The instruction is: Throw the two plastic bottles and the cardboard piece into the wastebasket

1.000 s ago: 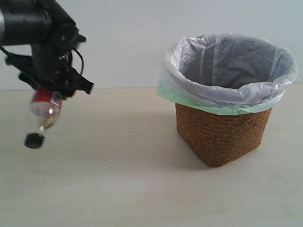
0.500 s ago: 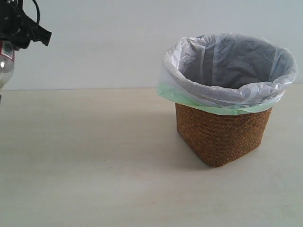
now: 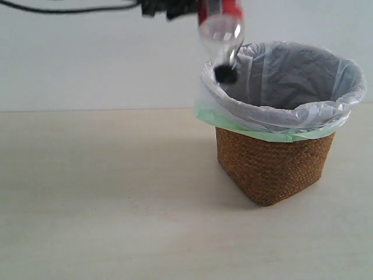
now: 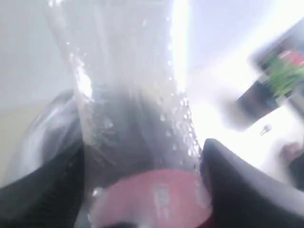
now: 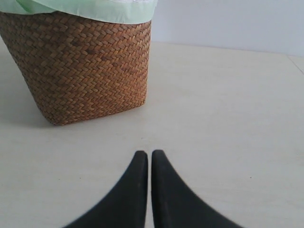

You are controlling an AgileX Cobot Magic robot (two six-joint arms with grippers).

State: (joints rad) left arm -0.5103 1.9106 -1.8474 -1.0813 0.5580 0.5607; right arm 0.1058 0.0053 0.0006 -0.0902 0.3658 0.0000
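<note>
Table [image 3: 116, 204]: fills the lower frame.
Wastebasket [image 3: 271, 169]: right of centre, upright, bag mouth open.
Bottle [image 3: 221, 29]: top centre of the exterior view, hanging cap [image 3: 225, 73] down, at the basket's left rim.
Left pincer [image 4: 145, 190]: clamped on the bottle at its red label.
Right pincer [image 5: 150, 159]: closed, empty, low over the table near the basket.
Judgement: carry the bottle rightward until the cap is over the bag's middle, then release. Dropping here risks a rim bounce.
Other bottle, cardboard: not seen.
</note>
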